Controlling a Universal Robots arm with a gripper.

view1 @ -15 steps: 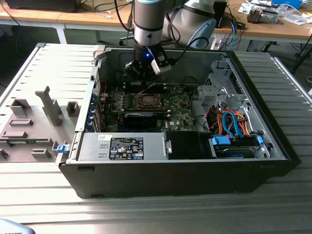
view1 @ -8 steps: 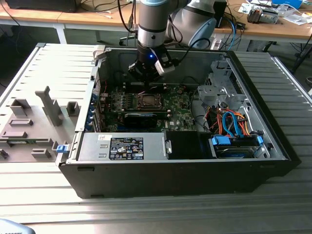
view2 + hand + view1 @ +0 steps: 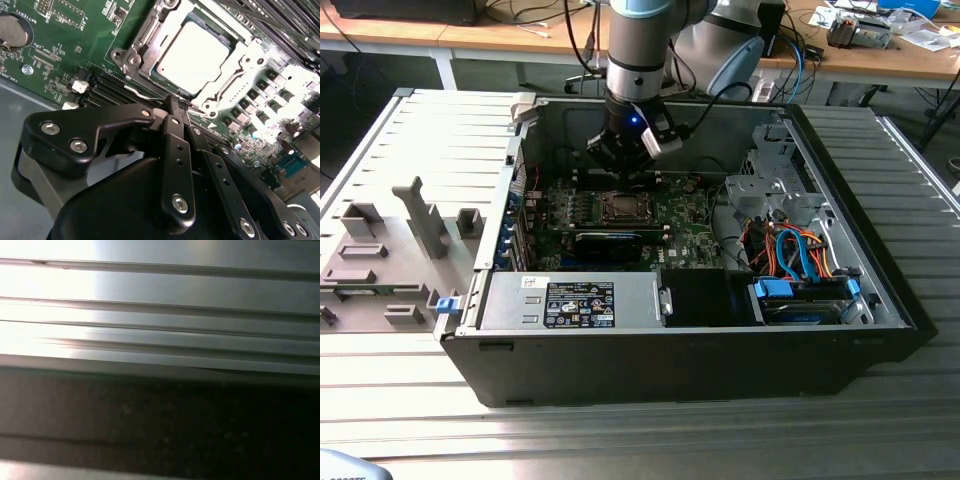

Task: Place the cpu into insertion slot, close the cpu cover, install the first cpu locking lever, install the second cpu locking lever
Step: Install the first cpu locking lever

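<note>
A ribbed grey metal table (image 3: pixel 650 440) carries the open computer case (image 3: pixel 700 360), with a grey fixture plate (image 3: pixel 410 200) lying toward the exterior view's left. Behind runs a wooden workbench (image 3: pixel 500 38) strewn with cables (image 3: pixel 535 15) and papers (image 3: pixel 920 30). Bright light glares off ridged metal (image 3: pixel 160 315) in the first wrist view.

silvery cpu (image 3: pixel 192 52), green motherboard (image 3: pixel 65 47) (black tool (image 3: pixel 172 107))

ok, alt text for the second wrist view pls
The cpu sits in the insertion slot on the green motherboard, with the cpu cover down around it. The black end effector is in the foreground, fingertips together just off the socket's edge, holding nothing.
</note>
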